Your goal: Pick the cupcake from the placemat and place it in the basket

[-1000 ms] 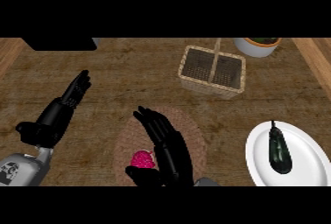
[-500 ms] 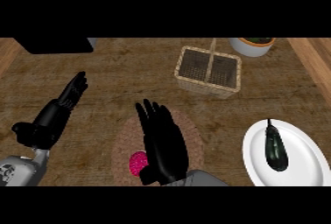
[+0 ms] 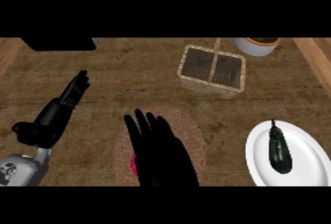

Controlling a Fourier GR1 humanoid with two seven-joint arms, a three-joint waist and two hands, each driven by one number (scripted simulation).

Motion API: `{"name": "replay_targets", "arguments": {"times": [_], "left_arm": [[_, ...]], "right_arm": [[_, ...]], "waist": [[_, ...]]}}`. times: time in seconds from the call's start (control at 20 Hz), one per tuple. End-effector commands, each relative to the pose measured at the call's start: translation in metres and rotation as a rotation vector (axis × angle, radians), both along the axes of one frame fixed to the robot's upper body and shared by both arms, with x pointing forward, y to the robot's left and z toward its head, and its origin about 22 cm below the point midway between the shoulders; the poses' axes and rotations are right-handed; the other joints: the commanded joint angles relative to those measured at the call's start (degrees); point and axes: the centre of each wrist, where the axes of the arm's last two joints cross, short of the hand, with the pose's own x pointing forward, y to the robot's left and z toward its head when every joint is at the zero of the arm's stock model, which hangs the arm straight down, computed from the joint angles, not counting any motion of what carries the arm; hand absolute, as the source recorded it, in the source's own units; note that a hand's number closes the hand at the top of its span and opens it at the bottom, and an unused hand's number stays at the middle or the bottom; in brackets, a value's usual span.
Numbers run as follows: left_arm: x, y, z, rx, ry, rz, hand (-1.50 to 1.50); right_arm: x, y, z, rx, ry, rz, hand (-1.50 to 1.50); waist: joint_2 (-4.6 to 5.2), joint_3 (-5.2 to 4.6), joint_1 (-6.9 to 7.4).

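My right hand (image 3: 161, 153) lies flat, fingers straight, over the pink cupcake (image 3: 134, 164) on the placemat (image 3: 194, 140). My left hand (image 3: 61, 109) rests open. The basket (image 3: 212, 70) holds nothing; the plate (image 3: 304, 164) holds a dark vegetable (image 3: 279, 148).

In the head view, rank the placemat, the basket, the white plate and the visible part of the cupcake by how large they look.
1. Placemat, partly hidden under the right hand.
2. White plate.
3. Basket.
4. Cupcake, only a pink sliver showing.
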Motion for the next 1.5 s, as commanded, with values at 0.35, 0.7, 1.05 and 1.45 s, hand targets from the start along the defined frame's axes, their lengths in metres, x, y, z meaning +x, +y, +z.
{"name": "replay_targets", "arguments": {"times": [0.35,0.7,1.05,1.45], "left_arm": [[-0.003,0.013,-0.011,0.01,0.001,0.006,0.0],[0.0,-0.016,0.002,-0.017,-0.018,-0.016,0.0],[-0.004,-0.022,-0.001,-0.013,-0.031,-0.034,0.0],[-0.007,0.005,-0.002,-0.001,-0.025,-0.019,0.0]], "right_arm": [[-0.035,-0.017,0.022,-0.072,0.051,-0.148,-1.5],[-0.022,-0.014,-0.003,-0.024,0.049,-0.192,-1.5],[-0.008,-0.001,-0.055,-0.02,0.005,-0.193,-1.5],[-0.006,0.009,-0.082,-0.027,-0.023,-0.204,-1.5]], "waist": [[0.69,0.11,0.21],[0.91,0.2,1.02],[1.06,0.22,1.46],[1.07,0.21,1.81]]}}
